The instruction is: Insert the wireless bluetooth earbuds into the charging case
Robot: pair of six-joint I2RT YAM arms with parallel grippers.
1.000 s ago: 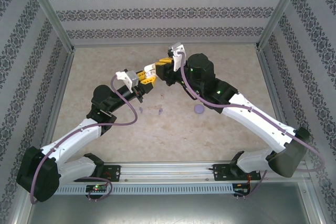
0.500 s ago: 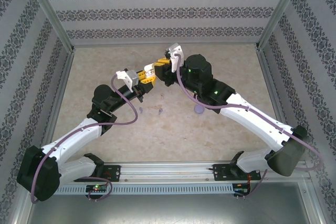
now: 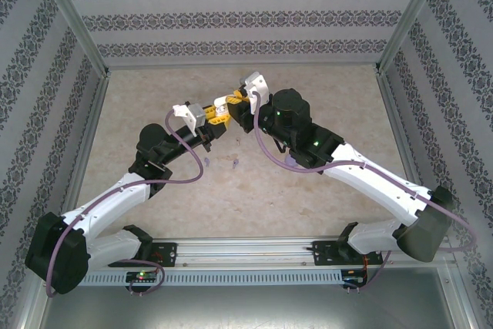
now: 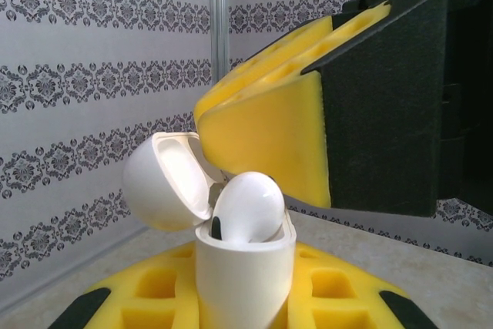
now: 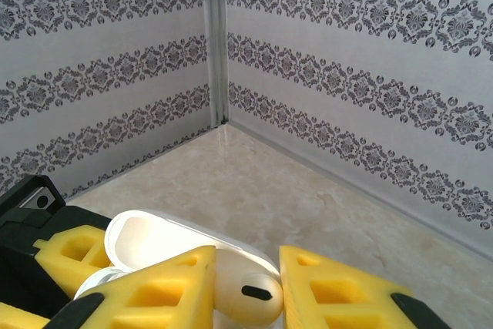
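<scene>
1. L gripper (image 3: 218,115) is clamping the white charging case (image 4: 243,267), jaws pressed onto its body. The lid (image 4: 166,182) is hanging open. All this is happening mid-table toward the far side, seemingly lifted off the surface.
2. R gripper (image 5: 248,267) is pinching a white earbud (image 5: 246,292) between its yellow pads (image 5: 177,283). The bud is hovering near the case mouth, not seated yet imo.
3. Risk: the stem is hiding behind R's pad, so I can't tell if it's lining up w/ its well. If it's going in crooked, it'll be jamming on the rim, and pushing harder would be levering the case out of L's clamp.
4. Risk: the bud is small + smooth, prob. slippery. If R is letting go early, it's dropping to the table (image 3: 254,198).
5. Risk: R's pad is crowding the open lid, and a nudge could be folding it down onto the bud.
6. Views:
   - L wrist cam is showing the other bud already sitting in the case, w/ R's pad overhanging it.
   - R wrist cam is looking down the pinch itself, both pads on the bud, but isn't giving depth.
   - Top cam is giving the arm layout, plus two tiny purplish bits (image 3: 233,164) lying nearer than the grippers. They're prob. not earbuds, but too small to be sure.
</scene>
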